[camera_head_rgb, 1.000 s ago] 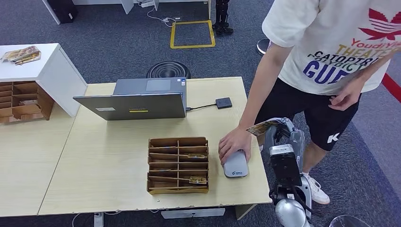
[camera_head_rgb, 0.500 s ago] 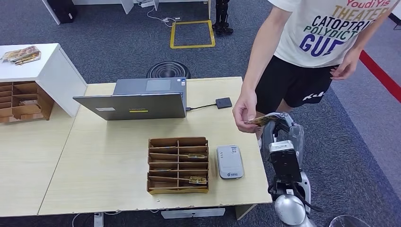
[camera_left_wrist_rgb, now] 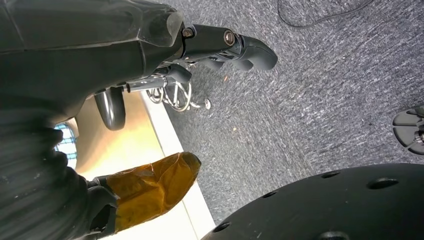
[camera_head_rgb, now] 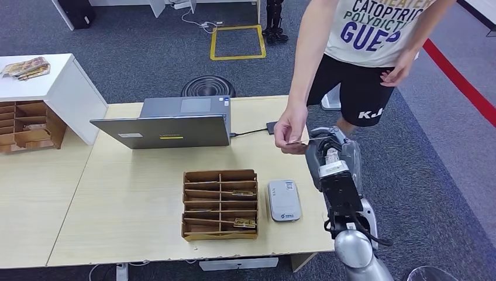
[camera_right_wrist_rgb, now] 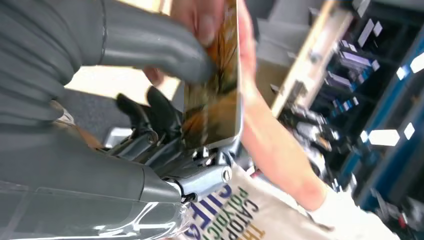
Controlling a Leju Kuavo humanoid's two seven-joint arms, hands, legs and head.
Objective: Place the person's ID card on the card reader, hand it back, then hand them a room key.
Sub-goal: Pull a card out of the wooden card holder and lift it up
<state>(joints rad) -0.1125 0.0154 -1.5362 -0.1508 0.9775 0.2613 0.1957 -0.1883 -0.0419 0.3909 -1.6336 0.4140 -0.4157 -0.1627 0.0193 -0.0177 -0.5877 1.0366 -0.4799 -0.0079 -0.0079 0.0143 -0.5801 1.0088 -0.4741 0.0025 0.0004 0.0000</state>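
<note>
My right hand (camera_head_rgb: 329, 151) is raised beside the table's right edge and pinches an orange-brown patterned card (camera_right_wrist_rgb: 216, 90) under its thumb (camera_right_wrist_rgb: 150, 47). A person's hand (camera_head_rgb: 290, 132) holds the same card's (camera_head_rgb: 297, 142) other end, and its fingers (camera_right_wrist_rgb: 200, 17) lie on the card face. The grey card reader (camera_head_rgb: 284, 200) lies flat on the table, right of a brown cardboard organizer (camera_head_rgb: 220, 204) with similar cards in its slots. My left hand (camera_left_wrist_rgb: 220, 47) hangs over grey carpet, fingers apart, holding nothing.
A closed-angle laptop (camera_head_rgb: 169, 123) stands at the table's back with a cable to a small black device (camera_head_rgb: 271, 124). The person (camera_head_rgb: 362, 52) stands at the table's right rear corner. A white cabinet (camera_head_rgb: 55, 88) with cardboard trays is at the left.
The person's hand left the card reader, rose and took hold of the card in my right hand. My right hand shifted a little left and up. The person straightened.
</note>
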